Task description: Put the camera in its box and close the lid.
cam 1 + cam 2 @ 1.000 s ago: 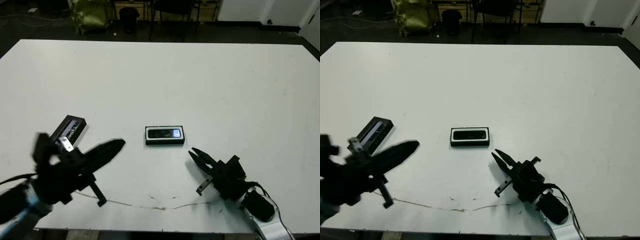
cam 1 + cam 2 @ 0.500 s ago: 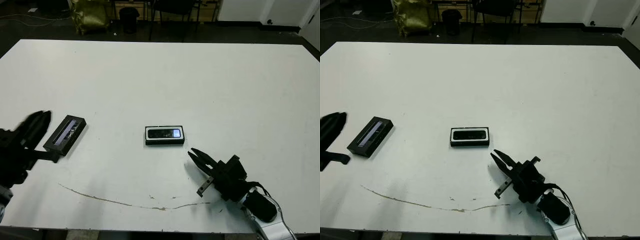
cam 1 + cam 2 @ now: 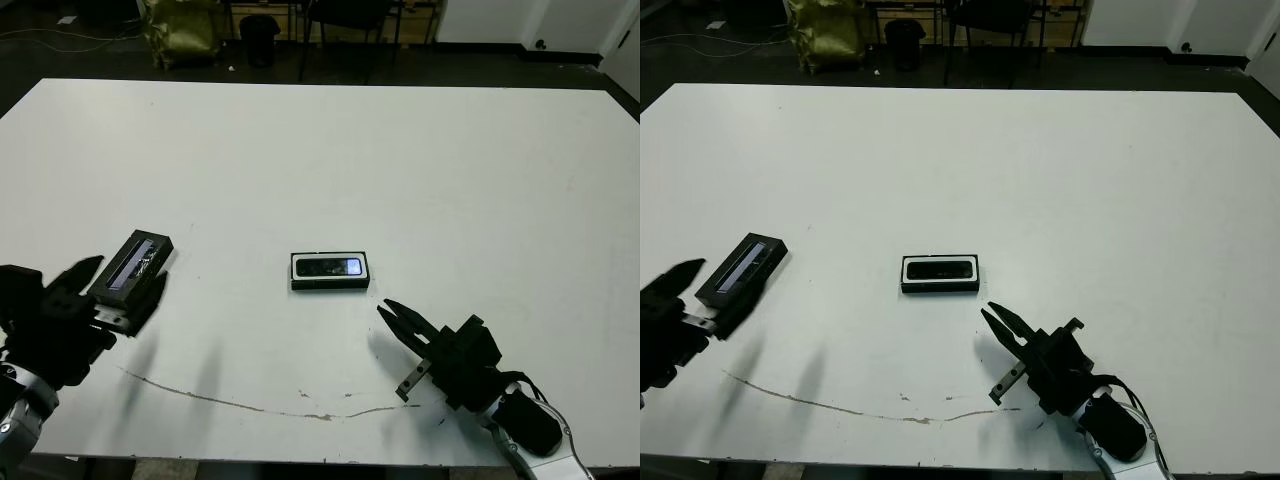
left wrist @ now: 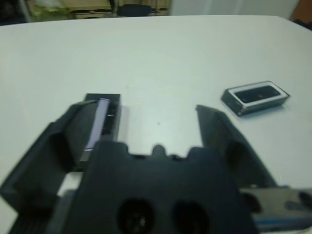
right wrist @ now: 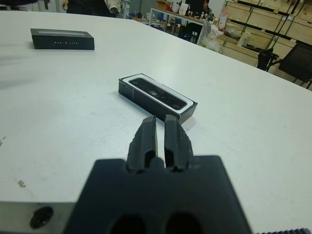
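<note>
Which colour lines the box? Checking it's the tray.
White, around the camera in the box; right wrist view.

A white worktop (image 3: pixel 420 170) fills most of the frame, with a thin brownish line (image 3: pixel 230 402) near its bottom edge. Along the top stand a yellow-green bag (image 3: pixel 180 30) and dark chair legs (image 3: pixel 345 40).

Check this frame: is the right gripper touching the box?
Apart. The right eye view shows bare table between the right gripper and the box; the left eye view shows the same gap.
</note>
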Robot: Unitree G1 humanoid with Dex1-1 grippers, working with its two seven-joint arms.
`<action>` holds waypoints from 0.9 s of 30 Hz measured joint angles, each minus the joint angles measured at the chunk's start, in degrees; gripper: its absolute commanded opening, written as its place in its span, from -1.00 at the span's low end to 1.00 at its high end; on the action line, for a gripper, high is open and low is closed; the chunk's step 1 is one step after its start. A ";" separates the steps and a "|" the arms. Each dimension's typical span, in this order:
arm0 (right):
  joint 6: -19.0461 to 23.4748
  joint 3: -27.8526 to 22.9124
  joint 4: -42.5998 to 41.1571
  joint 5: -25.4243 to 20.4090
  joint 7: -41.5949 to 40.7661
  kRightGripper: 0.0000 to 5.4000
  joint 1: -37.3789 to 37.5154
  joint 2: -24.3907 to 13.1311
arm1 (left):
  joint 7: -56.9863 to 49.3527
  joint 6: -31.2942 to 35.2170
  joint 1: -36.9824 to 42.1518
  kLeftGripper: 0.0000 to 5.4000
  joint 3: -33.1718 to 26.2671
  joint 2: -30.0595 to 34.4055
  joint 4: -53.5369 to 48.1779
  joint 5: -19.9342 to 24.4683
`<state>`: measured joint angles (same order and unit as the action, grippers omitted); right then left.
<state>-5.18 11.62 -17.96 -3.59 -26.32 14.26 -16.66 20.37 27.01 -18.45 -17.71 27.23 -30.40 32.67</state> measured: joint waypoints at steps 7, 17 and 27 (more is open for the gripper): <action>-0.05 0.01 0.89 0.08 0.08 -1.00 -0.02 -0.04 | -2.40 -4.11 0.87 0.99 1.60 -0.98 2.41 -8.80; -0.07 0.02 1.59 0.08 -0.06 -1.00 -0.26 -0.45 | -10.50 4.83 1.22 0.99 -1.43 -1.74 -7.90 -13.36; -0.01 0.03 2.18 -0.07 -0.47 -1.00 -0.39 -0.58 | -5.00 1.40 1.98 0.99 -3.53 -2.10 -5.38 -11.29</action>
<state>-5.18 11.65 -15.78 -3.66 -26.79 13.87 -17.24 15.36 28.42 -16.47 -21.24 25.13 -35.78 21.38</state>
